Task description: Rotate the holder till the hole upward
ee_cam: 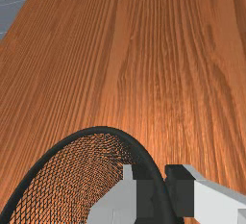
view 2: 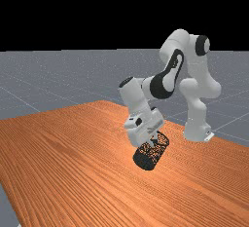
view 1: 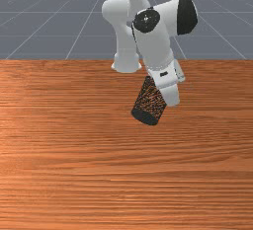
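In the far view my gripper (view 2: 154, 140) reaches down to the open end of the black mesh holder (view 2: 144, 160). The holder leans, its solid base toward the far view's lower left and its hole toward the upper right. In the front view the holder (view 1: 146, 115) slants, base low, its upper part beside and partly behind the hand. The wrist view has my gripper (ee_cam: 165, 189) shut on the wall at the rim of the holder (ee_cam: 101, 130), one finger inside the hole and one outside. Whether the base touches the table is hard to tell.
The wooden table (view 1: 99, 174) stretches around the holder and toward the front view's bottom. Its back edge runs past the arm's base (view 1: 126, 63). Grey floor lies beyond the table's edges.
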Available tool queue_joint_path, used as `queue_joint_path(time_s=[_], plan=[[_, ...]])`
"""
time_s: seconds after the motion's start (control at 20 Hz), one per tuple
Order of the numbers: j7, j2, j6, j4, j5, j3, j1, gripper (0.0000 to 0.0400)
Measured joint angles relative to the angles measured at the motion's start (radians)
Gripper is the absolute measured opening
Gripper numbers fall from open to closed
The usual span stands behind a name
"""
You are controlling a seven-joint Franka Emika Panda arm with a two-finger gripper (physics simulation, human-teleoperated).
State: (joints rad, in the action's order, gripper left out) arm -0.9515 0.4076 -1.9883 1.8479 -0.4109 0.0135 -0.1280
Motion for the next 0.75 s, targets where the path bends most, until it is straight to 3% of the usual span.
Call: queue_joint_path(time_s=[0.15, 0.25, 0.3, 0.35, 0.45, 0.55, 0.6, 0.65, 0.7, 0.75], plan=[[-0.094, -0.072, 0.003, 0.116, -0.104, -0.006, 0.021, 0.0053], [-0.106, -0.146, -0.090, 0.215, -0.115, -0.032, 0.000, 0.0049], [-0.161, -0.159, -0.043, 0.245, -0.171, -0.032, 0.012, 0.0179], [-0.215, -0.174, 0.011, 0.268, -0.226, -0.030, 0.026, 0.0267], [-0.260, -0.180, 0.001, 0.274, -0.261, -0.046, 0.040, 0.0352], [-0.274, -0.206, -0.077, 0.300, -0.245, -0.071, 0.044, 0.0382], [-0.215, -0.240, -0.177, 0.326, -0.168, -0.085, 0.026, 0.0389], [-0.094, -0.264, -0.255, 0.348, 0.002, -0.096, 0.000, 0.0393], [-0.033, -0.274, -0.276, 0.363, 0.037, -0.101, -0.007, 0.0396], [-0.093, -0.308, -0.331, 0.405, -0.019, -0.095, -0.002, 0.0398]])
